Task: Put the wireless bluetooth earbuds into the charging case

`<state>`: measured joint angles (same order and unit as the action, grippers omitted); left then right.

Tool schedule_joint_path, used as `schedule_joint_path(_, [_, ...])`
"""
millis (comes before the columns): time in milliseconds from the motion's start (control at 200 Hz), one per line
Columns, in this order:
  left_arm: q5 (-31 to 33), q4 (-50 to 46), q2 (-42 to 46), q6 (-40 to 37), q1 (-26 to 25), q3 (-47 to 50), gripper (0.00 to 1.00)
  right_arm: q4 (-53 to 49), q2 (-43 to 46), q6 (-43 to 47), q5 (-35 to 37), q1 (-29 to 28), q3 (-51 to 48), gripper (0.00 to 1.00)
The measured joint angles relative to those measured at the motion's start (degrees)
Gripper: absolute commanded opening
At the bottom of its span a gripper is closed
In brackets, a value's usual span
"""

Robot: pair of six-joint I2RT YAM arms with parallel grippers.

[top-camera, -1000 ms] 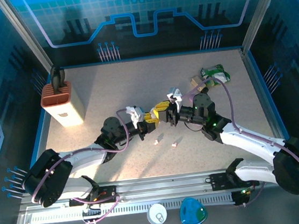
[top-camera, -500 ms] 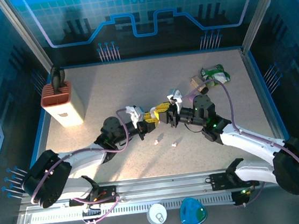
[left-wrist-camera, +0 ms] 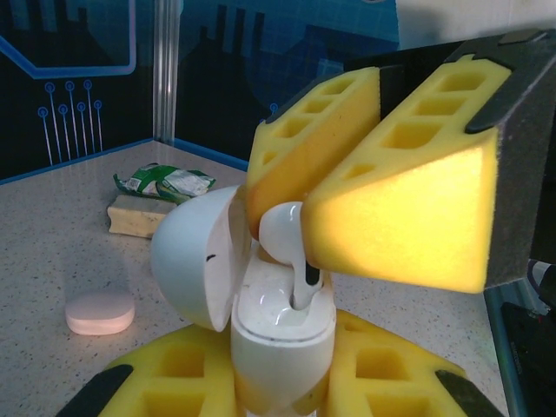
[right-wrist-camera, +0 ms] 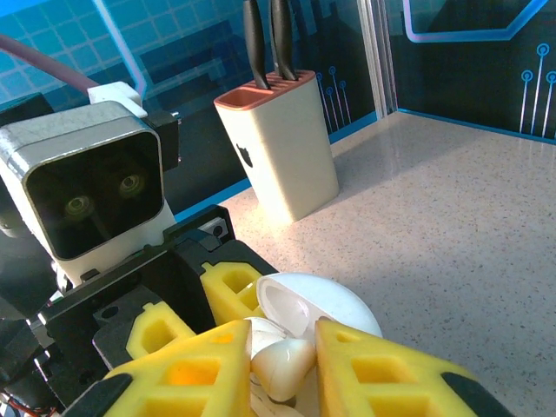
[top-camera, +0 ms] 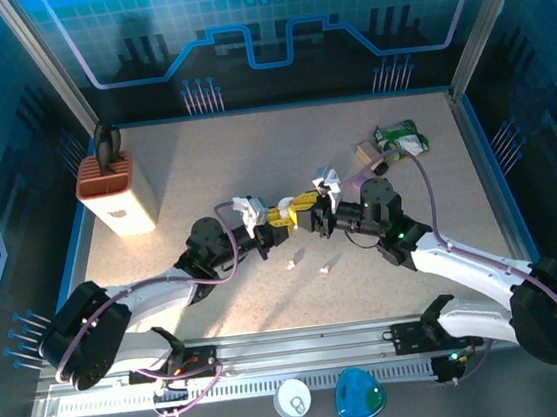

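Note:
My left gripper (left-wrist-camera: 282, 387) is shut on a white charging case (left-wrist-camera: 282, 339) held upright, its lid (left-wrist-camera: 195, 256) swung open to the left. Above it my right gripper (right-wrist-camera: 282, 373) is shut on a white earbud (left-wrist-camera: 282, 234), whose stem reaches down into a slot of the case. In the right wrist view the earbud (right-wrist-camera: 282, 365) sits between the yellow pads, in front of the lid (right-wrist-camera: 317, 304). From above, the left gripper (top-camera: 278, 219) and right gripper (top-camera: 303, 206) meet at the table's middle. Two loose earbuds (top-camera: 291, 264) (top-camera: 325, 269) lie just in front of them.
A pink case (left-wrist-camera: 100, 313) lies on the table beyond the grippers. A sponge (top-camera: 368, 150) and a green packet (top-camera: 401, 137) sit at the back right. A knife block (top-camera: 116, 192) stands at the left. Two round items (top-camera: 293, 400) (top-camera: 359, 396) rest below the front rail.
The two grippers have stayed together at the table's middle; the right wrist has edged slightly. The loose earbuds have not moved.

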<state>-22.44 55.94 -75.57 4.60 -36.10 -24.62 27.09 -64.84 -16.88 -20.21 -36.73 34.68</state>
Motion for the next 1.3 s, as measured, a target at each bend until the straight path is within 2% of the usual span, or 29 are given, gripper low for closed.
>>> schedule_joint_path(200, [0.3, -0.1, 0.1, 0.0, 0.1, 0.0, 0.0, -0.5, 0.8, -1.6, 0.3, 0.0, 0.0, 0.47])
schedule_joint_path(345, [0.3, 0.0, 0.2, 0.0, 0.1, 0.0, 0.0, -1.1, 3.2, -2.4, 1.0, 0.0, 0.0, 0.49])
schedule_joint_path(625, [0.3, 0.0, 0.2, 0.0, 0.1, 0.0, 0.0, -4.1, 6.3, -2.9, 3.3, 0.4, 0.0, 0.28])
schedule_joint_path(1301, [0.2, -0.1, 0.7, 0.0, 0.2, 0.0, 0.0, -7.1, 1.0, -1.6, 2.2, 0.4, 2.8, 0.2])
